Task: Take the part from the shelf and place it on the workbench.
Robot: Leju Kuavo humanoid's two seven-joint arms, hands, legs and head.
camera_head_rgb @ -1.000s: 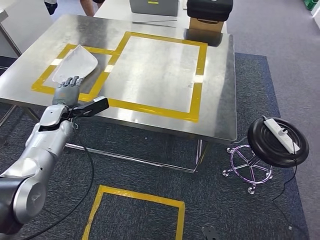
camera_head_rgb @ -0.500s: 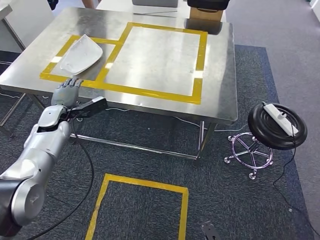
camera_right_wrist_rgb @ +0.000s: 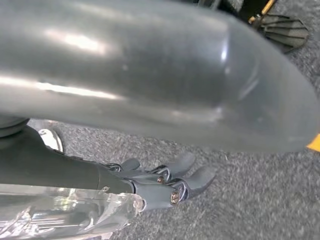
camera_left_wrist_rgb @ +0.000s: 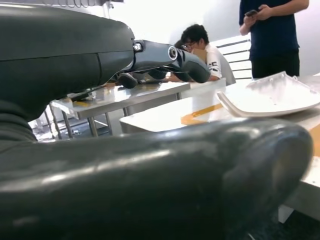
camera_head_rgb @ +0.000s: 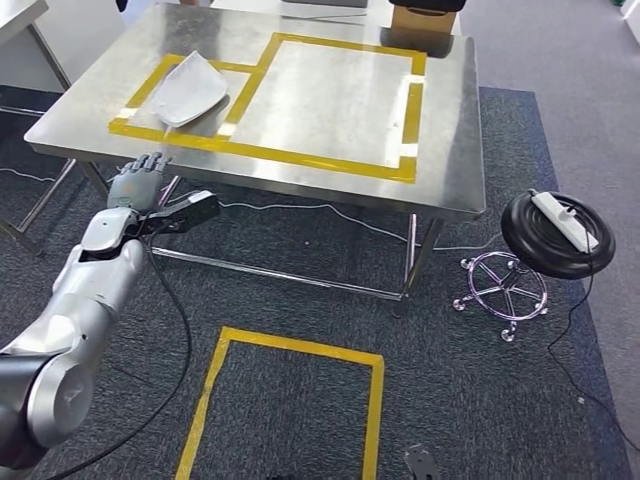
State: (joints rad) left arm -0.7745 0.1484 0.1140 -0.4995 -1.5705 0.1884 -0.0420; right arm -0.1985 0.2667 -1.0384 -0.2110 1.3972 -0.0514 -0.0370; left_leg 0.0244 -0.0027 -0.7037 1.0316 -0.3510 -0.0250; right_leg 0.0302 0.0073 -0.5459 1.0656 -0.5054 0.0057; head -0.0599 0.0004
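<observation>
The part (camera_head_rgb: 189,88), a pale shallow curved plate, lies flat on the steel workbench (camera_head_rgb: 453,150) inside the small yellow-taped box at its far left. My left hand (camera_head_rgb: 136,185) hovers empty in front of the bench's near edge, fingers stretched out toward the part and apart from it. The left wrist view looks past the thick thumb (camera_left_wrist_rgb: 151,185) and dark fingers (camera_left_wrist_rgb: 170,55) to the part (camera_left_wrist_rgb: 271,95) on the bench top. My right hand (camera_right_wrist_rgb: 166,180) hangs over grey carpet with its fingers loosely spread and nothing in them.
A big yellow-taped square (camera_head_rgb: 340,90) marks the bench's middle, with a cardboard box (camera_head_rgb: 423,15) at its back edge. A black stool (camera_head_rgb: 558,235) carrying a white power strip stands at the right. A yellow floor square (camera_head_rgb: 287,400) lies near me. People (camera_left_wrist_rgb: 275,35) are beyond the bench.
The whole picture has shifted: the camera has drawn back, so the bench sits farther off and the left hand is now short of its edge. The arm's pose and the part are unchanged.
</observation>
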